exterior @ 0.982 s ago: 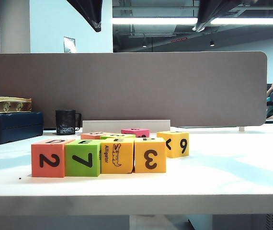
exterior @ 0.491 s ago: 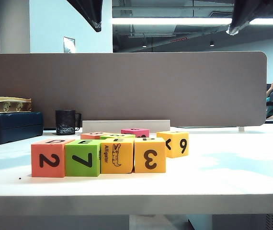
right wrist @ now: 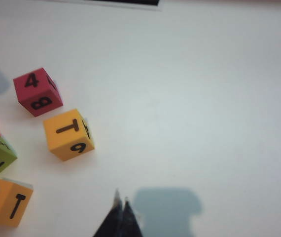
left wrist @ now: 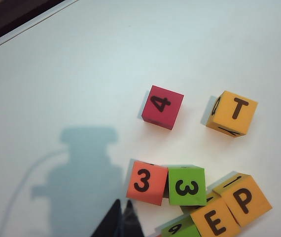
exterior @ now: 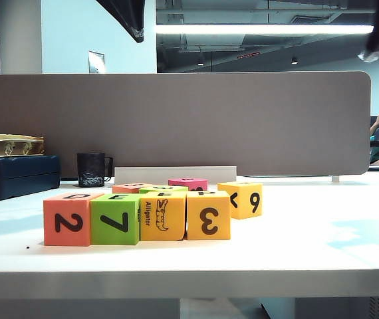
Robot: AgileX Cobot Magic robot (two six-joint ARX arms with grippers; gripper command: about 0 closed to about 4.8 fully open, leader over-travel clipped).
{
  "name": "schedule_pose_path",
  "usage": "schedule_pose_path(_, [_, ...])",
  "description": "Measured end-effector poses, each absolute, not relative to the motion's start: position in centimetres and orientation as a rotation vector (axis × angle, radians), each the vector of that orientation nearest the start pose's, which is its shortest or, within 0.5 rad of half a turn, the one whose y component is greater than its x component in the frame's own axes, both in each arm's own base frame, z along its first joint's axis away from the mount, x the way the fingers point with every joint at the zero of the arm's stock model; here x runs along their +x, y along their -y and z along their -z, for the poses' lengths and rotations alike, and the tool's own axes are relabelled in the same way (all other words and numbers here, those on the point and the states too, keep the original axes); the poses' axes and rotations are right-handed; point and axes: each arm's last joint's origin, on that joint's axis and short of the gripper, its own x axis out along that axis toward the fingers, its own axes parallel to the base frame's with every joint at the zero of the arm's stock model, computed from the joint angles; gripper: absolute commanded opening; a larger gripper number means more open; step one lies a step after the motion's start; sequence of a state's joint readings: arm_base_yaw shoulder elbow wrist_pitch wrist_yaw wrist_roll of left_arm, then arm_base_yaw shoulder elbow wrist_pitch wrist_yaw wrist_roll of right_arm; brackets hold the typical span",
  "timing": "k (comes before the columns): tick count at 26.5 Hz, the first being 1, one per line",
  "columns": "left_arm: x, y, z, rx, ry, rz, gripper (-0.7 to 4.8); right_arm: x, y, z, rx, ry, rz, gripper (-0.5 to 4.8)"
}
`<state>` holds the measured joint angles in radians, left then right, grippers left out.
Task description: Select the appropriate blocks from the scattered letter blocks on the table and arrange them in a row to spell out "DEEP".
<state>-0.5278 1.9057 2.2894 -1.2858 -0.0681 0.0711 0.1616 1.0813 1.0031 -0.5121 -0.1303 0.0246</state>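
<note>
Four blocks stand in a touching row near the table's front edge: red-orange 2, lime-green 7, yellow alligator and amber 3. In the left wrist view the amber tops read E and P. Behind the row sit a pink block and an amber block with 6. My left gripper hangs high above the table, shut and empty. Also shut and empty, my right gripper is high at the far right.
A grey partition closes off the back of the table. A black mug, a dark blue case and a white strip lie along it. A second red-orange block and a second green one sit just behind the row.
My right arm has swung away to the right at the top of the exterior view. The left arm and all the blocks have stayed where they were.
</note>
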Motion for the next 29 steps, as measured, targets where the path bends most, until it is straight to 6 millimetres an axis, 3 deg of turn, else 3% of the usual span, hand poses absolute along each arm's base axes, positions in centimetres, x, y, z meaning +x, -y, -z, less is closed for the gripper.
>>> schedule_pose_path(8, [32.2, 18.6, -42.5, 0.332, -0.852, 0.460, -0.06, 17.6, -1.9, -28.5, 0.002, -0.553, -0.123, -0.05])
schedule_pose_path(16, [32.2, 18.5, -42.5, 0.332, -0.852, 0.459, -0.06, 14.5, -1.1, -25.3, 0.010, -0.460, -0.073, -0.05])
schedule_pose_path(20, [32.2, 18.6, -42.5, 0.332, -0.852, 0.460, -0.06, 12.5, -0.5, -22.5, 0.016, -0.384, -0.030, -0.05])
schedule_pose_path(29, [32.2, 18.6, -42.5, 0.332, -0.852, 0.460, -0.06, 10.3, 0.2, -18.2, 0.022, -0.296, 0.042, -0.05])
